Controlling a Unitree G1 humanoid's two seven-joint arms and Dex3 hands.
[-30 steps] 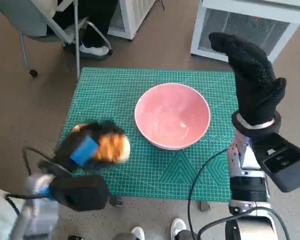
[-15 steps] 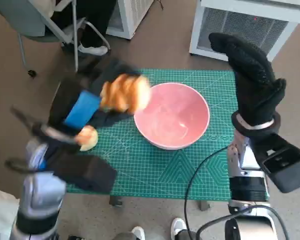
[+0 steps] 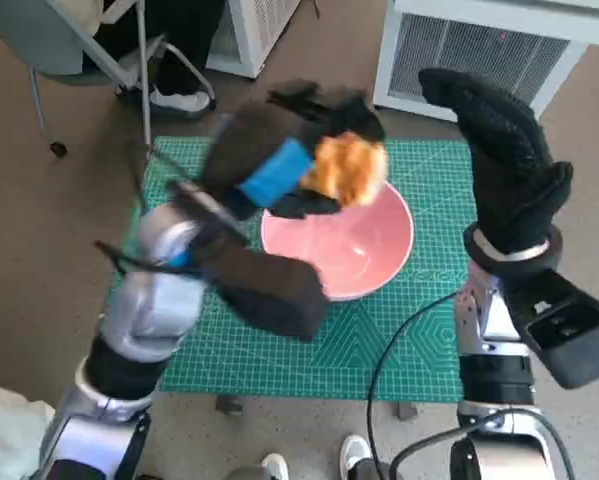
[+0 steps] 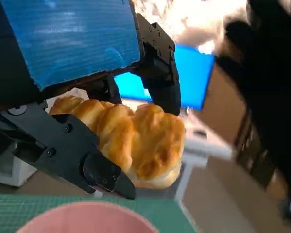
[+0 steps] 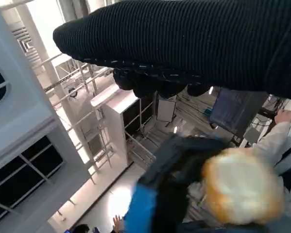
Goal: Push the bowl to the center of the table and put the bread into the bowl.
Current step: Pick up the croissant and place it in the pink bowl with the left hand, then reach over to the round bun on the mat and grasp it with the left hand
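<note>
The pink bowl point(image 3: 354, 250) sits on the green mat point(image 3: 379, 340), near its middle. My left hand point(image 3: 279, 165) holds the golden bread point(image 3: 349, 168) in the air over the bowl's far rim. In the left wrist view the bread point(image 4: 130, 141) sits between the black fingers point(image 4: 160, 77), and the bowl's rim point(image 4: 87, 213) shows just below it. The right wrist view also shows the bread point(image 5: 240, 187), blurred. My right hand point(image 3: 504, 160) in its black glove stands upright beside the bowl at the mat's right edge, holding nothing, fingers bent.
A chair point(image 3: 89, 50) and a person's legs and shoe point(image 3: 179, 95) stand beyond the table's far left corner. White vented cabinets point(image 3: 479, 50) stand behind the table. Shoes point(image 3: 354, 455) show at the table's near edge.
My left hand has lifted the bread from the mat's near left and carried it up and right, to above the bowl's far rim. The right hand has stayed still.
</note>
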